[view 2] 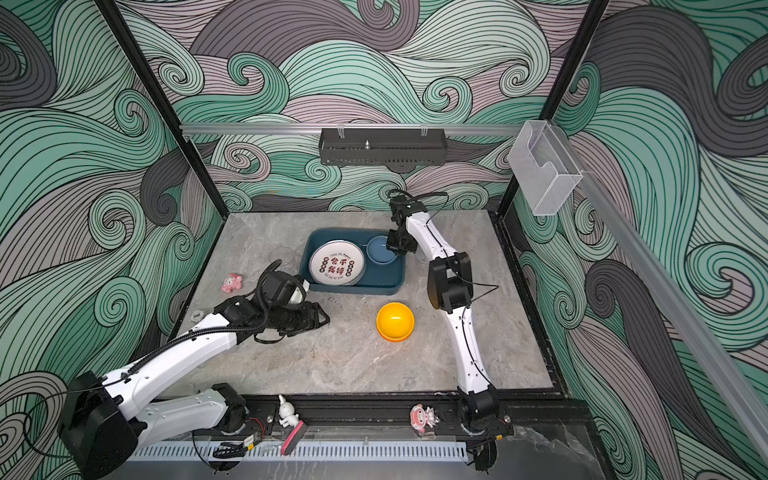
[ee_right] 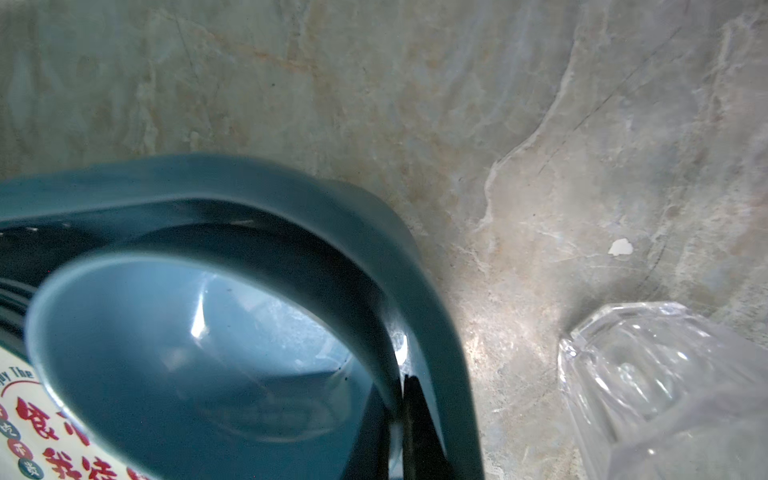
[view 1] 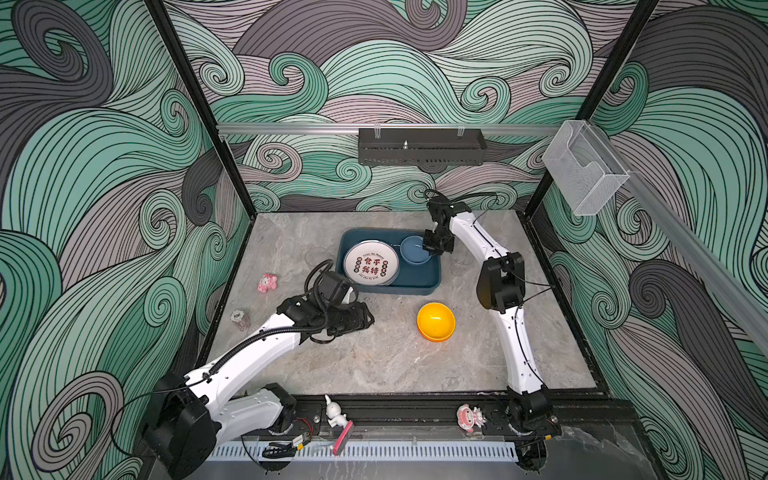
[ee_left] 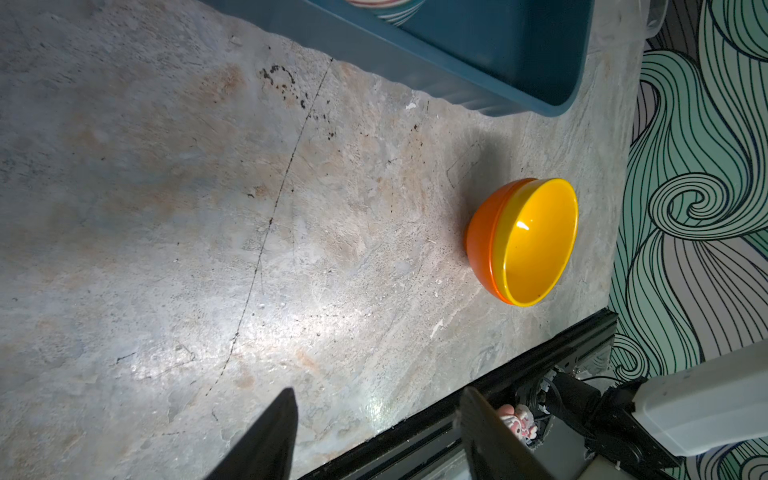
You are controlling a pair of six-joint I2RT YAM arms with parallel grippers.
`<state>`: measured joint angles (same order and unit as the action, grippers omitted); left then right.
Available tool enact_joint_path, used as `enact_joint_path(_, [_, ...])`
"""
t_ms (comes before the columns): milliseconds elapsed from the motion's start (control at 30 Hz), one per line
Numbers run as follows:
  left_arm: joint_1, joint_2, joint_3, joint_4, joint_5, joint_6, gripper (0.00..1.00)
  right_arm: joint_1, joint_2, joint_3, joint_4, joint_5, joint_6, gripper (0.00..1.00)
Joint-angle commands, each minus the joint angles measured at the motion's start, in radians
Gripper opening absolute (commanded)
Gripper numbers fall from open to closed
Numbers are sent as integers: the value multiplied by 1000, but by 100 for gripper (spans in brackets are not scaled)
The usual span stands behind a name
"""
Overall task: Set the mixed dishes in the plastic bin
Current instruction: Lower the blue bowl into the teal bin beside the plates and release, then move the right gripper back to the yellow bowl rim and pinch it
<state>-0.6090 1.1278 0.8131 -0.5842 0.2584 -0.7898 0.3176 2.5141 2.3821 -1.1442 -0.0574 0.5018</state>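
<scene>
So, my right pincer (view 1: 429, 249) is down at the far right end of the plastic bin (view 1: 415, 287), jaws pressed fully together at the right-hand rim of the blue bowl (view 1: 414, 249). In the right wrist view one dark finger (ee_right: 415, 415) sits squeezed between the bowl's outer wall and the bin's wall. Honestly I can't tell whether the rim is actually pinched or I'm just touching it. The bowl is inside the bin, right up against the printed plates (view 1: 371, 264), which are stacked in the bin's left half with the red and black characters facing up.

My left pincer (view 1: 368, 320) is roughly half open with nothing between the jaws. It hangs low over the counter (view 1: 374, 365), just near-left of the bin and pointing right. Off to its right, near the bin's near right corner but not touching it, the yellow bowl (view 1: 435, 321) sits nested inside the orange bowl (ee_left: 482, 241).

A clear tumbler (view 1: 316, 255) sits on the counter left of the bin, and a second tumbler (view 1: 461, 264) is just right of it, half hidden behind my right arm. A pink figurine (view 1: 267, 283) lies further left.
</scene>
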Motion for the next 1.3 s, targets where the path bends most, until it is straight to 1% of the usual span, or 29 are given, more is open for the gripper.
enact_joint_path(0, [9,-20,-8,-32,-11,-11,65,-5,12,34,-17,15,10,4])
enact_joint_path(133, [9,-22,-9,-33,-11,-12,65,-6,16,38,-18,14,15,5])
enact_joint_path(200, [9,-22,-9,-33,-11,-12,65,-5,17,38,-18,10,16,9])
enact_joint_path(333, [10,-23,-9,-32,-11,-12,65,-5,18,40,-21,12,19,19])
enact_joint_path(467, [10,-27,-11,-33,-11,-12,65,-3,8,52,-38,9,11,20])
enact_joint_path(600, [10,-37,-14,-26,-12,-12,65,3,-41,46,-50,23,1,21])
enact_joint_path(800, [11,-69,-13,-26,-21,-12,65,10,-177,-30,-50,36,-12,23])
enact_joint_path(1000, [11,-110,-28,5,-41,-12,66,39,-321,-151,-27,33,-49,26])
enact_joint_path(1267, [12,-125,-19,50,-32,31,66,68,-586,-503,113,-10,-55,29])
